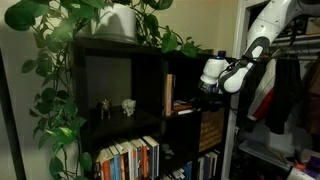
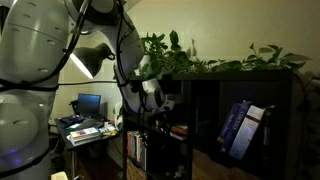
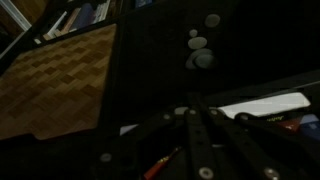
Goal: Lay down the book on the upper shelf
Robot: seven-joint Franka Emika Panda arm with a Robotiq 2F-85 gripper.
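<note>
The upper shelf [image 1: 185,90] is the narrow dark compartment to the right of the wider one with figurines. A thin pale-and-orange-spined book [image 1: 168,95] stands at its left wall. An orange-red book [image 1: 184,103] seems to lie low on the compartment's floor. My gripper [image 1: 207,88] is at the compartment's front, just right of and above it, and also shows in an exterior view [image 2: 168,100]. In the dark wrist view the fingers [image 3: 192,112] converge to a point and look shut, with nothing seen between them. An orange-red sliver [image 3: 160,165] and a pale strip [image 3: 262,105] lie under them.
Small figurines [image 1: 116,105] stand in the wider compartment. Lower rows hold books [image 1: 130,160]. A woven basket [image 3: 55,85] fills a lower cube. Leafy plants [image 1: 110,20] sit on top of the bookcase. A blue book [image 2: 238,130] leans in another cube. A desk with a monitor [image 2: 90,103] is behind.
</note>
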